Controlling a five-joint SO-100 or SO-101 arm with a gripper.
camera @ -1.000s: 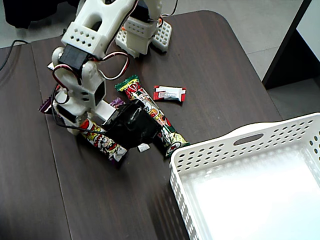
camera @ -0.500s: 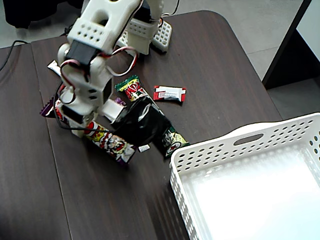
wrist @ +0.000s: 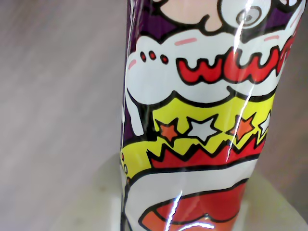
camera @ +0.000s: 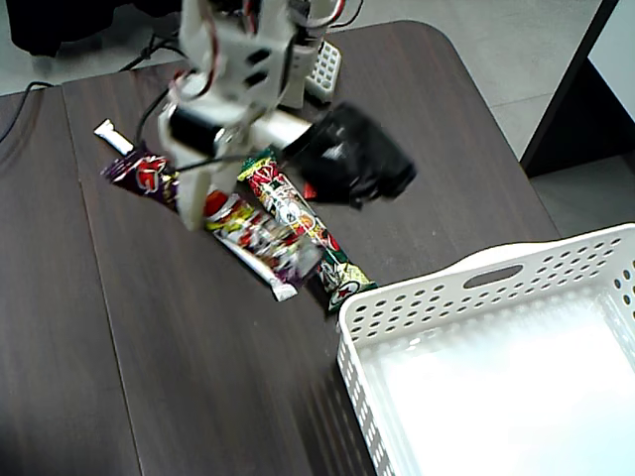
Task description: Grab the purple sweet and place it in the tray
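- The tool (camera: 193, 193) has been raised from the table (camera: 198, 397) and swung up-frame in the fixed view, toward the arm's base.
- The purple sweet (camera: 253, 238) has been carried up with it, clamped and slanted; its far end's clearance cannot be judged.
- The green sweet (camera: 298, 223), earlier partly covered by the black wrist housing (camera: 347, 159), is largely exposed.

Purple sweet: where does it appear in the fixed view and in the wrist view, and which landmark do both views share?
Fixed view: the purple sweet runs slantwise from the upper left toward the centre, next to a green sweet.
Wrist view: the purple sweet fills the middle and right, from top to bottom, very close to the camera.
Shared landmark: the dark brown table, seen blurred at the left of the wrist view.
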